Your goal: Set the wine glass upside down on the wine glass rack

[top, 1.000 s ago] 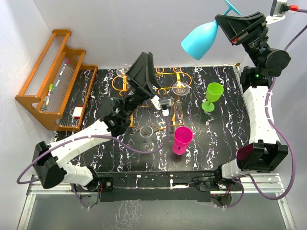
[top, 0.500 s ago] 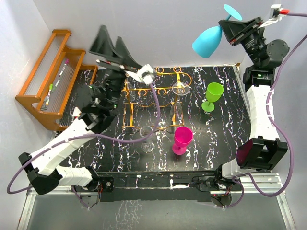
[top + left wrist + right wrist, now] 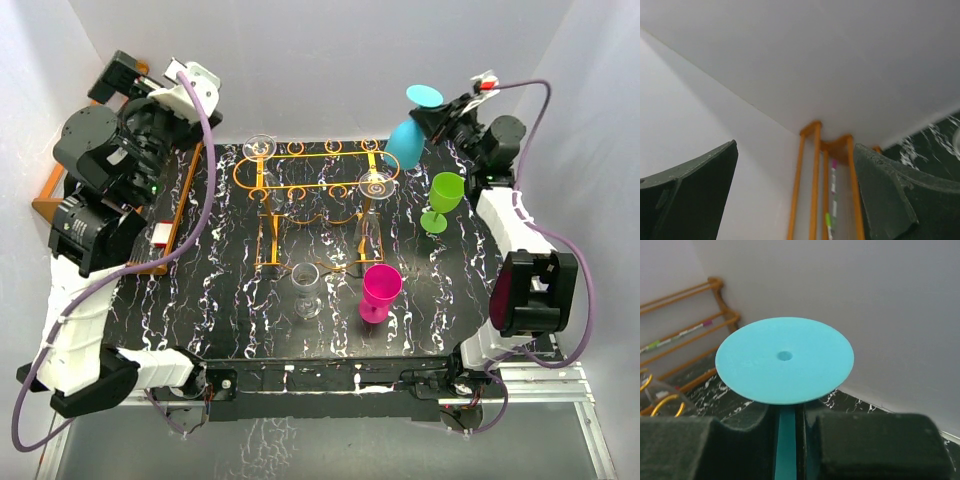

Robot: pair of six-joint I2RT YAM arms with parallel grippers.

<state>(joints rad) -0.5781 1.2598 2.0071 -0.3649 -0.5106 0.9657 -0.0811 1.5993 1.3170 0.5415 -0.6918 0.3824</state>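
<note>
On my feed, the black marbled table (image 3: 440,290) carries the orange wire wine glass rack (image 3: 300,190) toward its back. A clear glass (image 3: 307,290) and a magenta glass (image 3: 379,290) stand near each other at the rack's front end. A green glass (image 3: 442,200) stands upright to the rack's right, and a wooden shelf (image 3: 716,282) sits at the left edge.

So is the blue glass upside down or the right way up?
Roughly upside down: the blue glass has its flat round foot on top and its bowl hanging below, with the right gripper pinching the stem.
</note>
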